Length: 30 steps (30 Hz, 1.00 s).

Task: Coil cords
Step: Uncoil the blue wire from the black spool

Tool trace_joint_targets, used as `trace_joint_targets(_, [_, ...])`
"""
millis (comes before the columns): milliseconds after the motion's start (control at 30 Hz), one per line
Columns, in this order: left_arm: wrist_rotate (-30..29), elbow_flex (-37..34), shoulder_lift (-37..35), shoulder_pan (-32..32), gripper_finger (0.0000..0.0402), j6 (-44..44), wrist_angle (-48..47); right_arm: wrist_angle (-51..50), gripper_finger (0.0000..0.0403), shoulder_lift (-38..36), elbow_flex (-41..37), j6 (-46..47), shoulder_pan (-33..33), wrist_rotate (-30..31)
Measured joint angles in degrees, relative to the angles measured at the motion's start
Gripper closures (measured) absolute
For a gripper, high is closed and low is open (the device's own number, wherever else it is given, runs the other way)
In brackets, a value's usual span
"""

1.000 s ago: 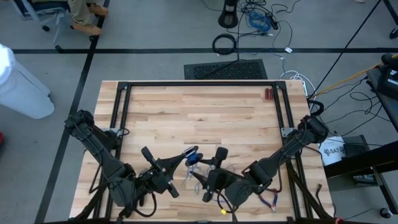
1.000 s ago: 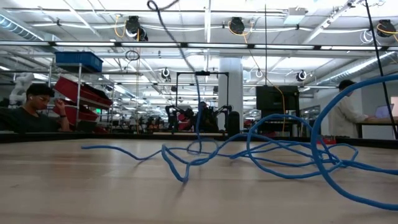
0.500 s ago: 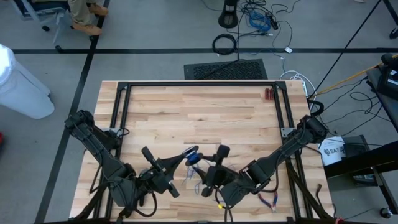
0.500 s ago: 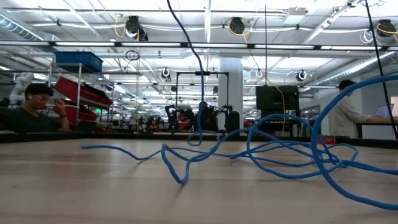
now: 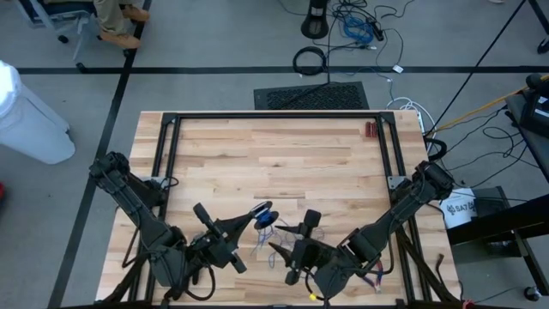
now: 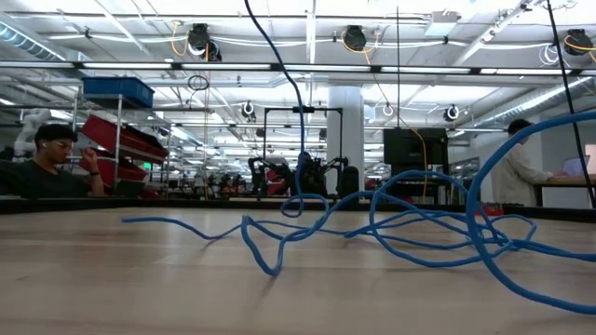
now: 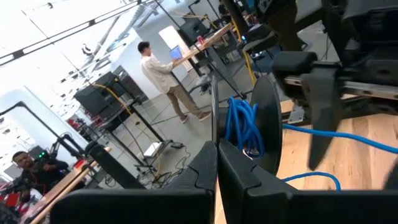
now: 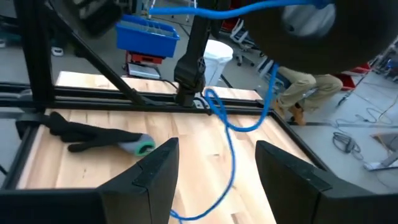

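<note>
Scene: I work at a wooden table, both arms low at its near edge, a blue cord trailing loose over the boards.
Left gripper: my left gripper is pinched shut on the rim of a black spool of blue cord, lifted off the wood.
Right gripper: my right gripper sits just beside the spool, jaws half open and holding nothing.
Cord: most of it is uncoiled, sprawled across the table, with one strand rising to the spool.
Step in hand: winding, I judge, with only a few turns made.
Next move: my free gripper likely needs to catch the slack strand and lead it round the held spool without tugging its loops loose.
</note>
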Motion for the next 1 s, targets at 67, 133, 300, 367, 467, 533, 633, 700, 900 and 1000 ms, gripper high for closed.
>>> trace_joint_targets(67, [0.0, 0.0, 0.0, 0.0, 0.0393, 0.0, 0.0, -0.1, 0.0204, 0.0, 0.0, -2.8, 0.0, 0.6])
trace_joint_targets(133, [0.0, 0.0, 0.0, 0.0, 0.0393, 0.0, 0.0, 0.0, 0.0204, 0.0, 0.0, -5.2, 0.2, 1.9])
trace_joint_targets(300, [0.1, 0.0, 0.0, 0.1, 0.0393, 0.0, 0.0, 2.1, 0.0209, 0.0, 0.0, -12.0, 0.9, 1.9])
trace_joint_targets(367, [0.2, 0.0, 0.0, 0.1, 0.0393, -0.1, 0.0, 3.6, 0.022, 0.2, 0.0, -17.2, 1.4, 1.9])
trace_joint_targets(467, [0.2, 0.0, 0.0, 0.1, 0.0393, -0.3, 0.1, 3.4, 0.0246, 0.8, 0.0, -23.1, 2.1, 1.8])
trace_joint_targets(533, [0.2, 0.0, 0.0, 0.1, 0.0393, -0.4, 0.1, 3.2, 0.0264, 0.8, 0.0, -25.3, 2.4, 1.8])
trace_joint_targets(633, [0.6, 0.0, 0.0, 0.1, 0.0393, -0.4, 0.1, 3.3, 0.0288, 0.8, 0.0, -25.5, 2.3, 2.5])
trace_joint_targets(700, [1.5, 0.0, 0.0, 0.1, 0.0393, -0.5, 0.1, 3.4, 0.0301, 0.8, 0.0, -22.7, 2.1, 5.2])
trace_joint_targets(900, [1.7, 0.0, 0.0, 0.1, 0.0393, -0.5, 0.2, 3.3, 0.0313, 0.8, 0.0, -5.4, 0.6, 7.1])
trace_joint_targets(1000, [1.7, 0.0, 0.0, 0.1, 0.0393, 0.4, 0.2, 3.5, 0.0307, 0.8, 0.0, 0.3, -0.2, -0.6])
